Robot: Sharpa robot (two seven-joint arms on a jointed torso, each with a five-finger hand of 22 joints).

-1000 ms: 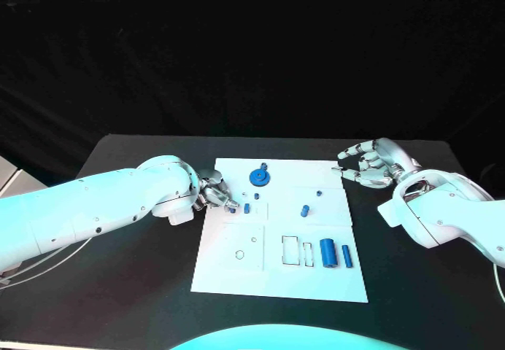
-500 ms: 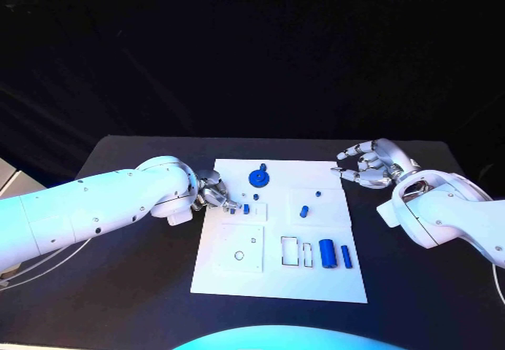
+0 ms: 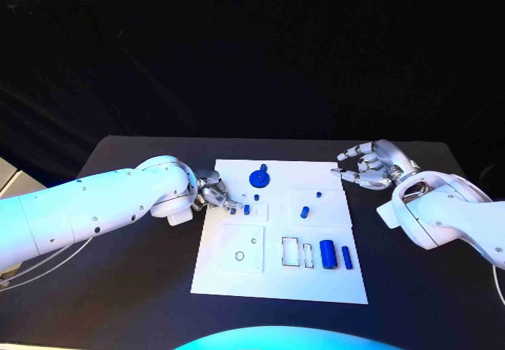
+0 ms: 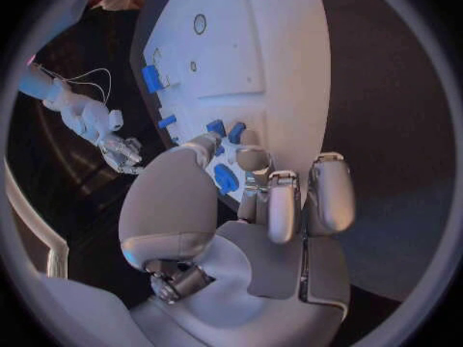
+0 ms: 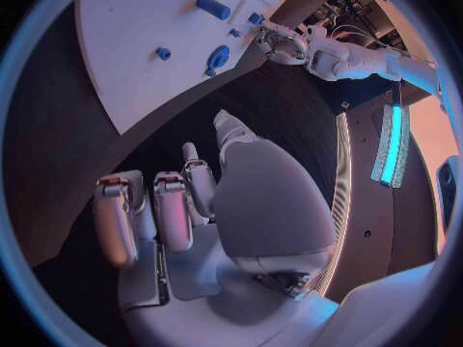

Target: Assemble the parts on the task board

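Note:
The white task board [image 3: 276, 273] lies mid-table. My left hand [image 3: 216, 195] rests at its left edge, fingertips down by a small blue peg [image 3: 247, 208] and a blue stub [image 3: 256, 197]. In the left wrist view blue pieces [image 4: 226, 130] sit between thumb and fingertip [image 4: 253, 158]; whether they are pinched is unclear. A blue gear [image 3: 259, 177] lies at the board's far edge. Another peg [image 3: 304, 212] and a stub [image 3: 318, 194] stand further right. Two blue cylinders [image 3: 328, 253] lie near the front right. My right hand [image 3: 371, 166] hovers off the board's far right corner, fingers loosely bent, holding nothing.
Empty rectangular slots [image 3: 290, 250] and a round hole [image 3: 238, 255] mark the board's near half. Black table [image 3: 126, 292] surrounds the board on all sides. The right wrist view shows the gear [image 5: 218, 56] and my left hand [image 5: 280, 45] across the board.

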